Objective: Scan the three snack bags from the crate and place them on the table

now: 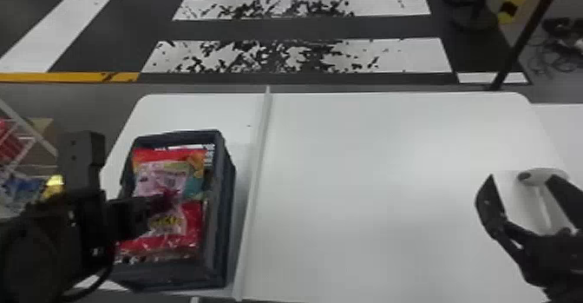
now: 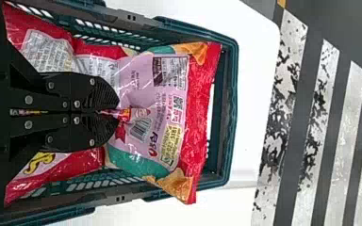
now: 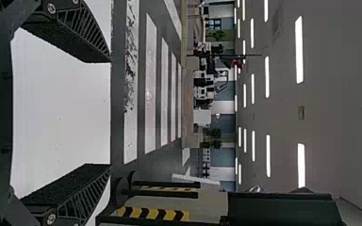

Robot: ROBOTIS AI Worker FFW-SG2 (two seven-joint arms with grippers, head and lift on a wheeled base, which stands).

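And here's the left gripper (image 1: 167, 199), in over the crate (image 1: 222, 224), fingers closed together on a pinched fold of the pink bag (image 1: 148, 177)! That bag lies in the crate, printed side showing, red packaging (image 1: 193, 222) right beside it. Across on the other side, the right gripper (image 1: 523, 178) hangs over the bench (image 1: 368, 172), fingers spread wide, nothing between them.

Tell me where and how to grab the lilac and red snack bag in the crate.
Pinch the lilac and red snack bag near its middle, from above: it lies broad side up and puckers into a graspable fold, where the left gripper now pinches. The crate's walls would likely hinder a sideways approach.
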